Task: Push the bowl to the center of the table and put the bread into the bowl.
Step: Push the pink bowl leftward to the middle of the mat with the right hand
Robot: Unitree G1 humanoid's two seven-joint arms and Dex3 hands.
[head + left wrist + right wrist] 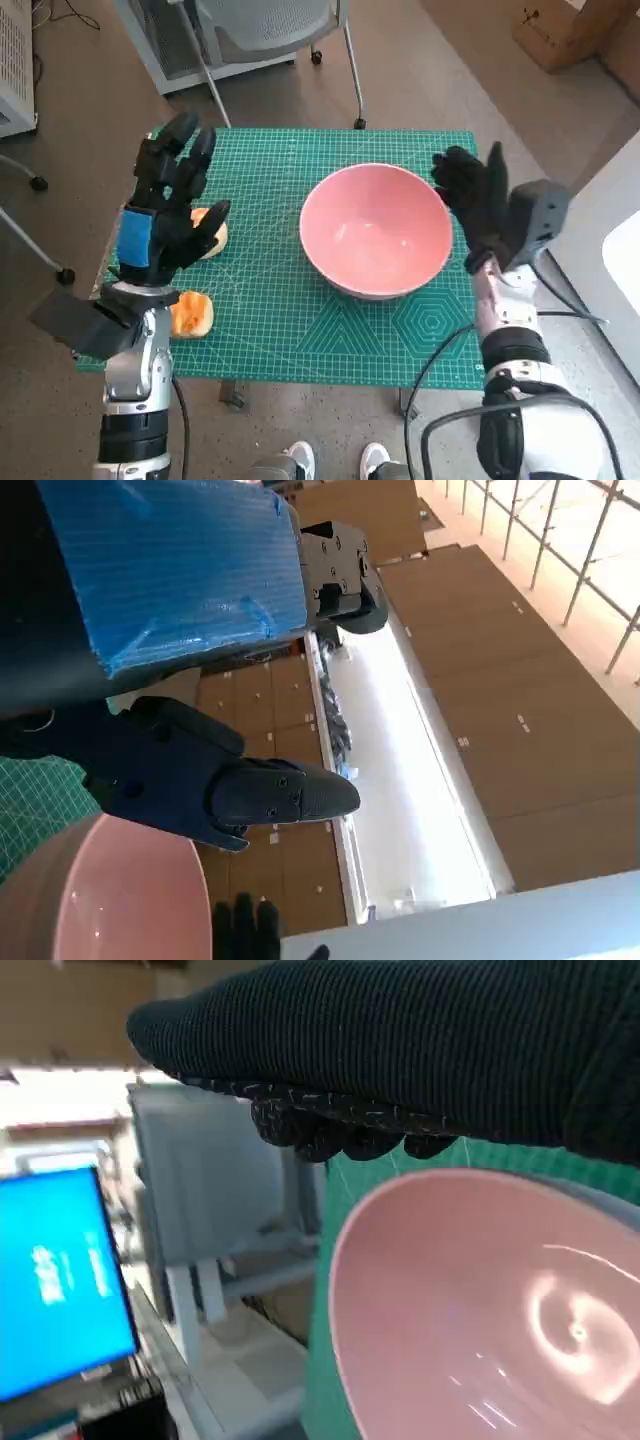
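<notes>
So the counter (300, 340) has a green grid cutting mat all over it, sitting on a brownish floor (80, 100) with a grey chair (270, 30) behind. Pink bowl (375, 230) sits right of the middle. Two bread (190, 313) pieces lie by the left edge. Left hand (165, 215) hovers with fingers apart, empty; right hand (478, 205) is spread beside the bowl rim.

You see a glossy, smooth pink bowl (375, 232) catching highlights on a matt green gridded mat (300, 330). Your right hand (478, 205) wears ribbed black knit; your left hand (168, 205) is hard black, with shiny blue tape (180, 570).
</notes>
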